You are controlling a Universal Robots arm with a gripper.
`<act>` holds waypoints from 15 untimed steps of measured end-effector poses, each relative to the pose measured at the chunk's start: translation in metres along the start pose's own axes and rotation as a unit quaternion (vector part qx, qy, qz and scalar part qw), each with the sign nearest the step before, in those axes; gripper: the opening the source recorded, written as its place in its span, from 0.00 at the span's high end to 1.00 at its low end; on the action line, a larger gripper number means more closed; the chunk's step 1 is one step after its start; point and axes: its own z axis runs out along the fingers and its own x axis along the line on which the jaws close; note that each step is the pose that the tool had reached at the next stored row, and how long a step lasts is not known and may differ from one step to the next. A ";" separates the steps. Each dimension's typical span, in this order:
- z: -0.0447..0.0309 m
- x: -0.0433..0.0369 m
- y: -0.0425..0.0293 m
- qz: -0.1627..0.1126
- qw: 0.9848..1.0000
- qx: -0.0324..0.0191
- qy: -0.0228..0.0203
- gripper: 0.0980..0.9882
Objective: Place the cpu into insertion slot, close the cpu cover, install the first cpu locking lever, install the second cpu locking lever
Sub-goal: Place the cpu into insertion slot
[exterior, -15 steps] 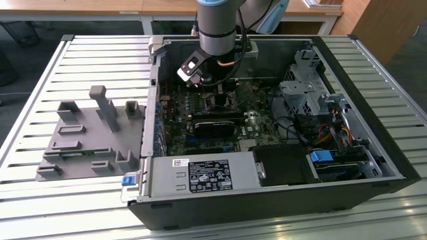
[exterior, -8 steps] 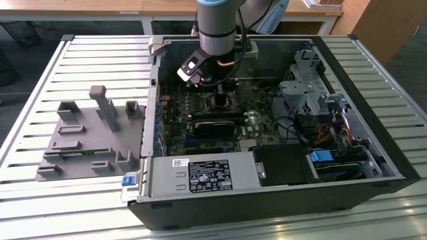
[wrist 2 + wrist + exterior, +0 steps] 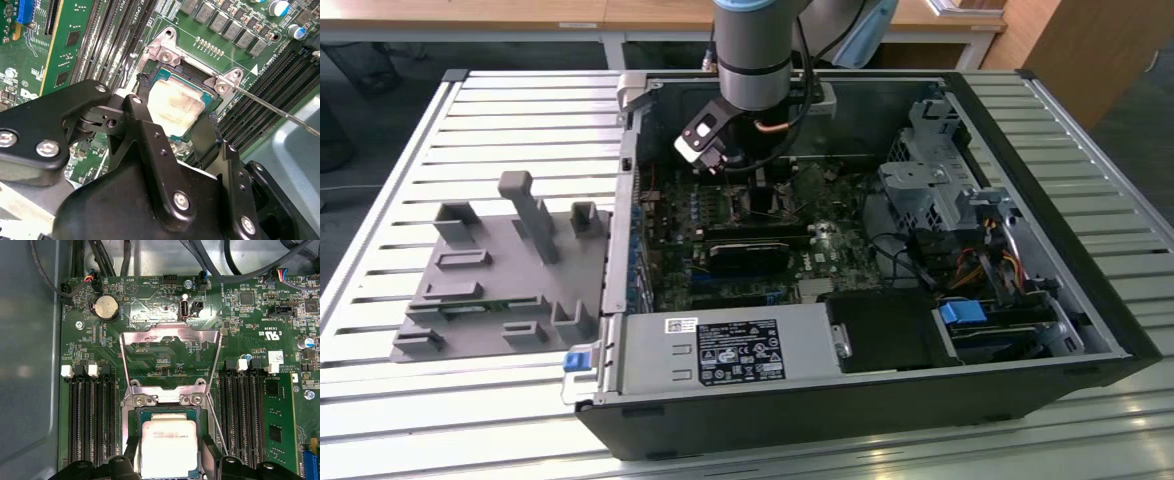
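Observation:
The cpu [image 3: 168, 446], a square chip with a dull silver top, lies level in the insertion slot [image 3: 169, 410] on the green board. My gripper [image 3: 170, 457] is right over it, one black finger standing open at each of two opposite sides. In the second wrist view the same cpu [image 3: 176, 102] sits between the fingers [image 3: 142, 107], inside the slot's silvery rim [image 3: 163, 53]. The cpu cover [image 3: 170, 333], a thin silvery frame, is swung fully open and lies back on the board beyond the slot. A thin locking lever [image 3: 272, 107] stands free beside the slot. In the exterior view my gripper [image 3: 765, 185] is down inside the case.
The open computer case [image 3: 854, 400] lies on a slatted table, with a drive cage [image 3: 934, 190] and cables at the exterior view's right. Black memory slots [image 3: 92, 415] flank the socket on both sides. A grey holder block [image 3: 494, 270] sits on the table at the exterior view's left.

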 end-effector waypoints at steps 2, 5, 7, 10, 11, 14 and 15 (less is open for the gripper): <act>-0.0016 0.0000 0.0002 0.000 1.000 0.000 0.000 0.44; -0.0043 0.0000 0.0007 0.000 1.000 0.000 0.000 0.44; -0.0059 0.0000 0.0016 0.000 1.000 0.001 0.000 0.44; -0.0091 0.0000 0.0025 0.000 1.000 0.004 0.000 0.52; -0.0098 0.0000 0.0027 0.000 1.000 0.005 0.000 0.59; -0.0115 0.0000 0.0032 0.000 1.000 0.008 0.000 0.72; -0.0122 0.0000 0.0033 0.000 1.000 0.008 0.000 0.78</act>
